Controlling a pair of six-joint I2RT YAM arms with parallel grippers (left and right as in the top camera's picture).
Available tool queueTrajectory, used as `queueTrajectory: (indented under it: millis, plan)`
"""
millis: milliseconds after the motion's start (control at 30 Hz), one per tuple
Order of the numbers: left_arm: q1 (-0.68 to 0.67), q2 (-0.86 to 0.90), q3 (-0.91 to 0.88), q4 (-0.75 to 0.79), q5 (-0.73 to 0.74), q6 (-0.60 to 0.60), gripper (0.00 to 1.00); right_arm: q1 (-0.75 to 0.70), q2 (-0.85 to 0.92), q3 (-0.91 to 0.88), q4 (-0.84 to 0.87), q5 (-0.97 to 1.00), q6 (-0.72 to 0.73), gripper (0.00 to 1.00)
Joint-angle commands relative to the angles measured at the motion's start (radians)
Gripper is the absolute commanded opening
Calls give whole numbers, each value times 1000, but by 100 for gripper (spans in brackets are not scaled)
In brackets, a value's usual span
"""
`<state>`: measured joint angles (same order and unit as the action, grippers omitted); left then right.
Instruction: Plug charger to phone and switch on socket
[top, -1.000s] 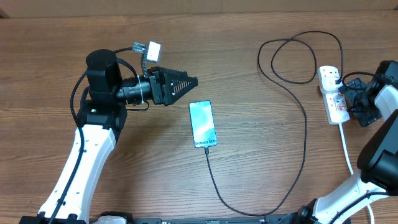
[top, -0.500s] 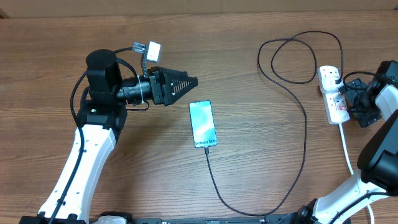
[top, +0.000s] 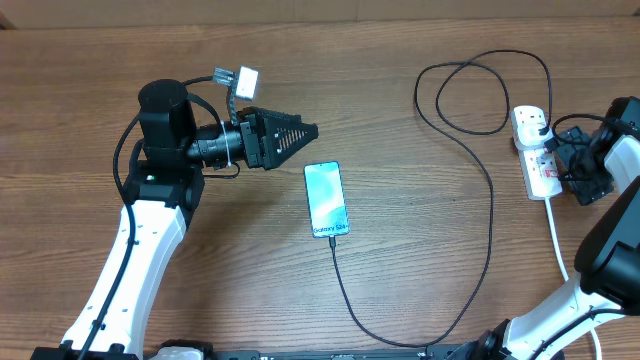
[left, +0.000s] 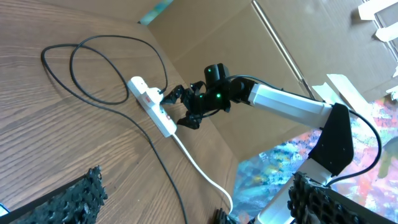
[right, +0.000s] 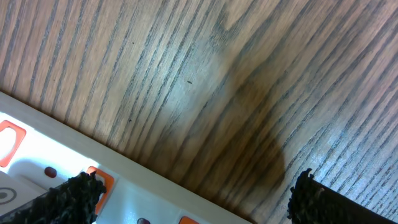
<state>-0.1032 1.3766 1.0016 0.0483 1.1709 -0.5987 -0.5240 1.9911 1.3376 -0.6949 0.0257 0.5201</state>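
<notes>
The phone (top: 326, 198) lies flat on the wood table with its blue-teal screen up. The charger cable (top: 489, 215) runs from the phone's bottom edge, curves right and loops up to its black plug in the white socket strip (top: 534, 150). The strip also shows in the left wrist view (left: 152, 105) and the right wrist view (right: 93, 193), with orange-red switches. My left gripper (top: 300, 131) is open and empty, hovering up-left of the phone. My right gripper (top: 560, 160) is open, with one finger over the strip and the other over bare table.
The strip's thick white cord (top: 557, 238) trails toward the front right. A cardboard wall (left: 249, 43) stands behind the table. The right arm's white links (top: 610, 250) rise at the right edge.
</notes>
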Motion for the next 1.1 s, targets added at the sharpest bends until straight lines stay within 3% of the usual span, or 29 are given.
queueTrajectory:
  millis: [0, 1067]
  plan:
    - [0, -17, 26, 4, 14, 16, 100, 14, 31, -9, -31, -51, -24, 100]
    - [0, -17, 26, 4, 14, 16, 99, 14, 31, -9, -55, -89, -85, 100]
